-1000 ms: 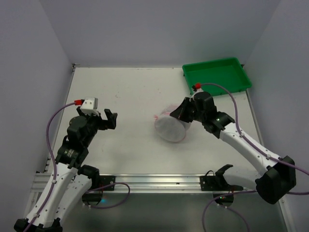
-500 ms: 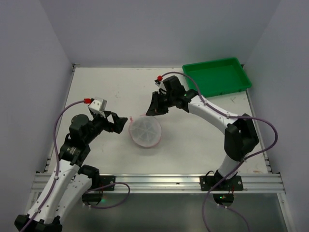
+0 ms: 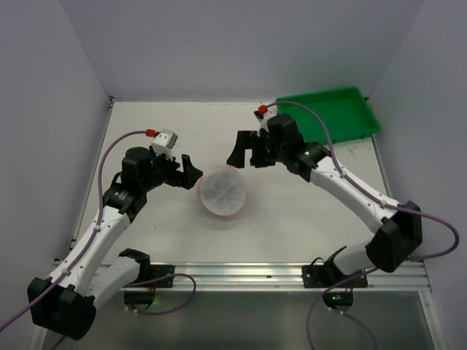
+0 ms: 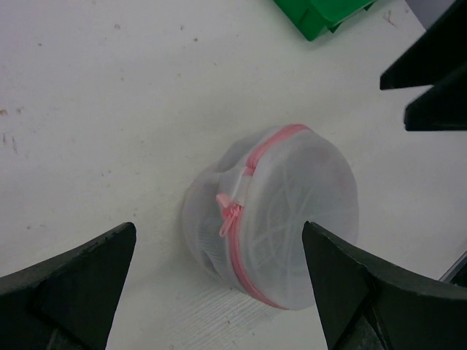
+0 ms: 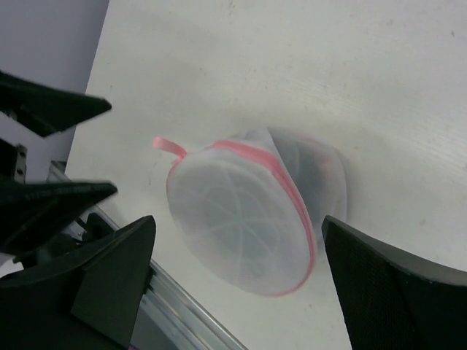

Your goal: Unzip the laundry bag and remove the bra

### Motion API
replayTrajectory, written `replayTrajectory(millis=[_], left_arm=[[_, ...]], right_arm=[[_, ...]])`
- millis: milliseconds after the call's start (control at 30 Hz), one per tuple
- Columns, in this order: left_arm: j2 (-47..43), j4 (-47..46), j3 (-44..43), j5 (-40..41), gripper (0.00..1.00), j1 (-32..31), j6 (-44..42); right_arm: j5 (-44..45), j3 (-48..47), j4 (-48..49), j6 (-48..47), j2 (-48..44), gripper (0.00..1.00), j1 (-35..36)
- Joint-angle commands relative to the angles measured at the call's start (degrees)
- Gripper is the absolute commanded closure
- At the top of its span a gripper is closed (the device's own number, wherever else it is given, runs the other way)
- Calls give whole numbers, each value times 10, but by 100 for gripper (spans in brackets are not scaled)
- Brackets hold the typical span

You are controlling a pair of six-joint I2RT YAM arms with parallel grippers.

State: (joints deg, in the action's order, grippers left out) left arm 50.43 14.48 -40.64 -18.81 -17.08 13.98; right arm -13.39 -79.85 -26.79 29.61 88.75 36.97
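The laundry bag (image 3: pixel 222 192), a round white mesh drum with pink zipper trim, lies on its side on the table between both grippers. Its pink zipper pull (image 4: pixel 229 211) faces my left gripper (image 3: pixel 188 170), which is open just to the bag's left and touches nothing. In the left wrist view the bag (image 4: pixel 292 211) sits ahead of the spread left gripper (image 4: pixel 219 230). My right gripper (image 3: pixel 245 153) hangs open above the bag's far right side; in its wrist view the bag (image 5: pixel 241 226) lies below the wide right gripper (image 5: pixel 237 222). The bra is hidden; only a dim shadow shows through the mesh.
A green tray (image 3: pixel 328 114) stands at the back right corner of the table, and its corner shows in the left wrist view (image 4: pixel 321 16). An aluminium rail (image 3: pixel 241 273) runs along the near edge.
My right gripper carried the bag leftward, then opened and let it go, pulling back slightly. The left arm has reached toward the bag.
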Motion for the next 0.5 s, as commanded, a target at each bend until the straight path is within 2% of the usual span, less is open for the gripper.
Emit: replayTrajectory(millis=[0, 67, 100, 200, 367, 467], left_arm=[[43, -14, -67, -12, 0, -4, 4], [67, -20, -94, -19, 0, -4, 4], [95, -20, -117, -23, 0, -4, 4], [153, -22, -160, -46, 0, -4, 15], [243, -24, -197, -125, 0, -11, 42], [265, -23, -195, -113, 0, -30, 43]], right_arm=[[61, 135, 72, 66, -108, 2, 4], [71, 201, 107, 120, -163, 2, 12], [72, 257, 136, 139, -177, 2, 15], [69, 352, 194, 207, -216, 4, 30], [31, 418, 270, 263, -203, 7, 58], [13, 425, 316, 276, -165, 7, 65]])
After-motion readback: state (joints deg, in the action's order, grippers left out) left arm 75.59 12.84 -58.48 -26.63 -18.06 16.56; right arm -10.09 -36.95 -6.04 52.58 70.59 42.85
